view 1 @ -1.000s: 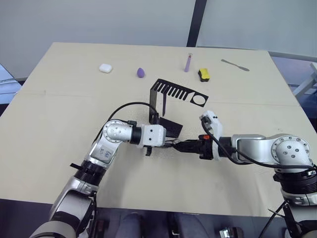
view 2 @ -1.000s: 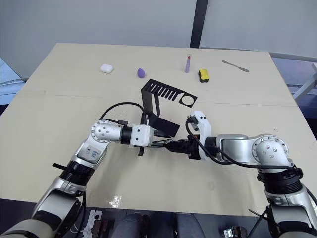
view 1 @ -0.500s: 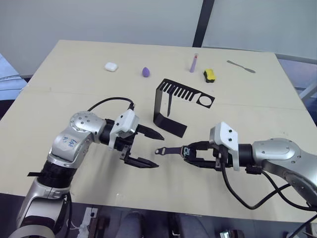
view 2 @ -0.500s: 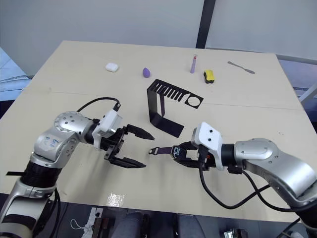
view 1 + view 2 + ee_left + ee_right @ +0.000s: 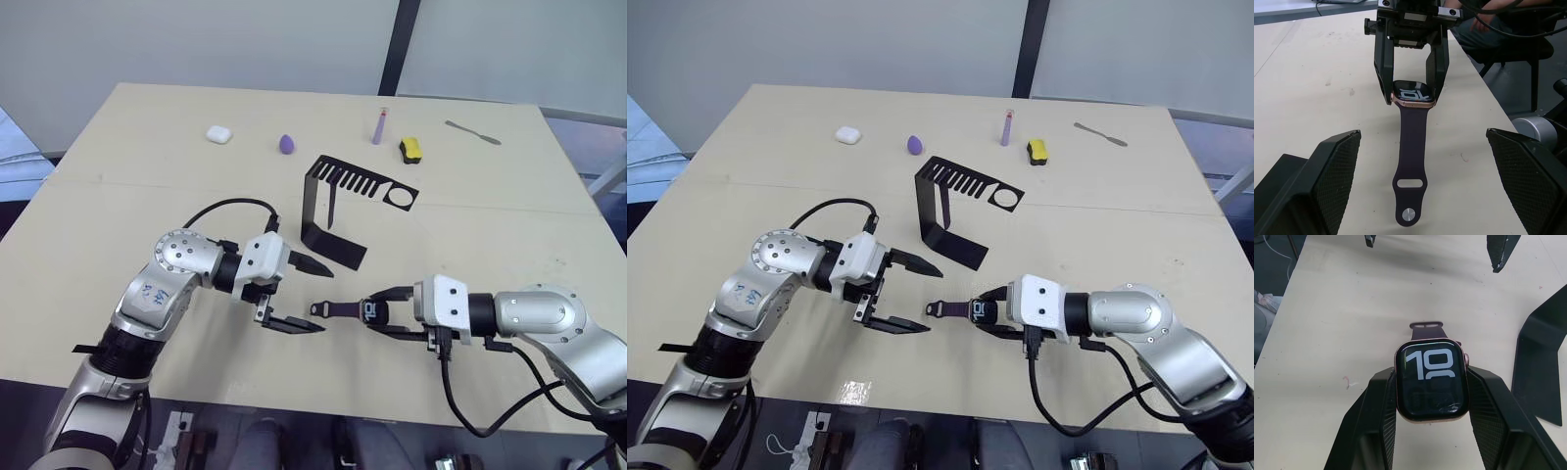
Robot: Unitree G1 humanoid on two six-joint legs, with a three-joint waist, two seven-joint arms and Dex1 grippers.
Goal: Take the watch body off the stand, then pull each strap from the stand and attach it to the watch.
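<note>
Watch body point(image 5: 1432, 379), its lit screen showing large white numerals, sits clamped between the two black fingers of the right pincer point(image 5: 384, 311), low over the near part of the pale table point(image 5: 118, 186). One dark purple strap point(image 5: 1411, 169) is joined to it and trails toward the left pincer point(image 5: 299, 296), its free end with a slot and a metal pin lying on or just above the table; which, I cannot tell. A second strap is not on the case: the side between the right pincer's fingers is bare.

From left to right: the left pincer hovers with its fingers spread wide, holding nothing, just short of the strap's tip. Behind the gap between the two pincers stands the black stand point(image 5: 338, 211), a dark strap hanging from its comb slots. Along the far edge of the table lie a white pebble-shaped case point(image 5: 217, 134), a purple drop-shaped piece point(image 5: 285, 144), a pale purple tube point(image 5: 377, 126), a yellow-and-black block point(image 5: 409, 149) and a thin metal tool point(image 5: 472, 132), too small to identify.
</note>
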